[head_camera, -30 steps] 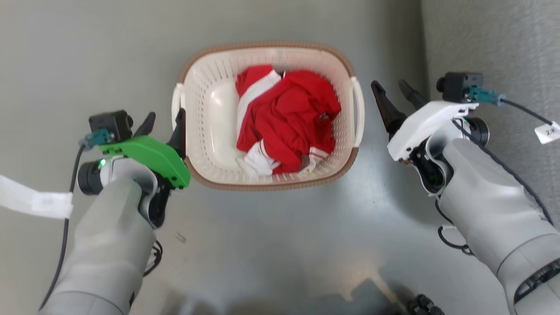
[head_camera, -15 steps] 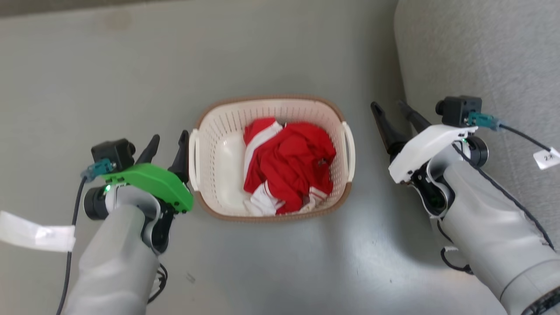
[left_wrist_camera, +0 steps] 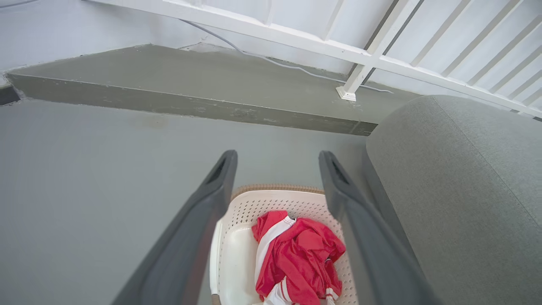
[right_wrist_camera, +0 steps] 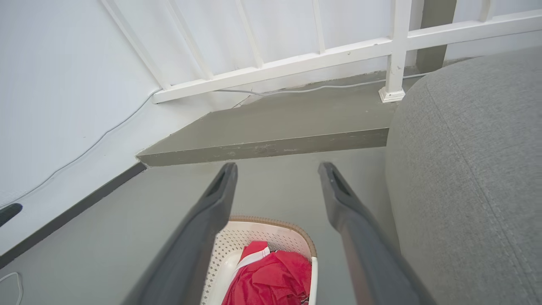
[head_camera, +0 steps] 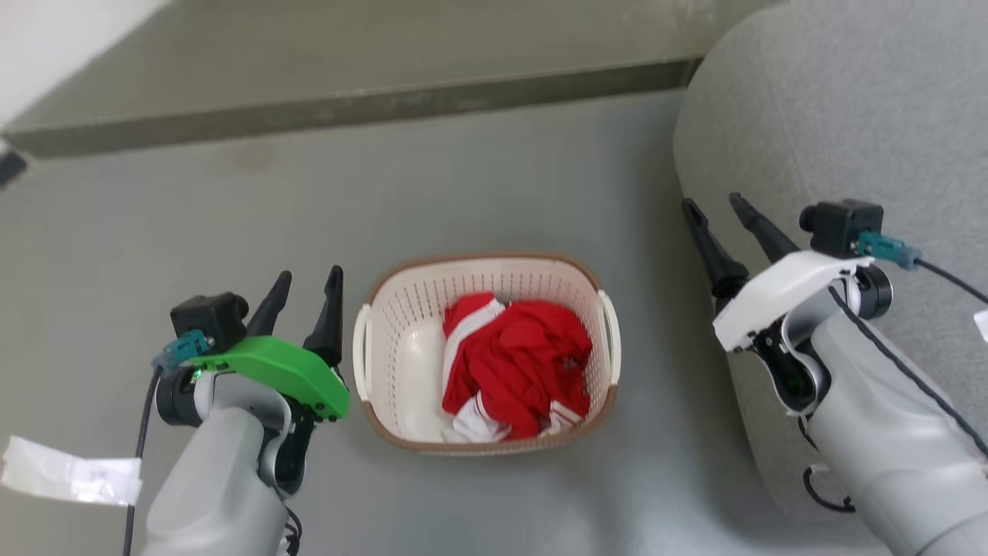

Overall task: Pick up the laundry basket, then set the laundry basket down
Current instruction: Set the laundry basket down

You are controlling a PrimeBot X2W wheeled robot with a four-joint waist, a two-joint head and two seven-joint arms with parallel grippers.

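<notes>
I see the laundry basket (head_camera: 405, 363) standing upright on the grey floor (head_camera: 494, 177), in the space between my two arms. A crumpled red garment (head_camera: 517, 371) with white stripes lies inside it, toward its right half, and the left part of the bottom is bare.

My left gripper (head_camera: 309, 276) is just beside the basket's left handle (head_camera: 360, 351). Its nearer finger is close to the rim but there is a gap, so it is not touching. Its jaws are spread wide with nothing in them. In the left wrist view the basket shows low in the gap between the two dark fingers (left_wrist_camera: 203, 220), lying beyond them and not between the tips.

My right gripper (head_camera: 711, 202) is well apart from the right handle (head_camera: 612, 336), off to the right and further forward, in front of the rounded edge of the grey sofa (head_camera: 810, 116). Its jaws are also parted and empty. In the right wrist view the basket sits low between the fingers, nearer the left one.

A raised concrete step (head_camera: 347, 100) runs across the floor beyond the basket.
</notes>
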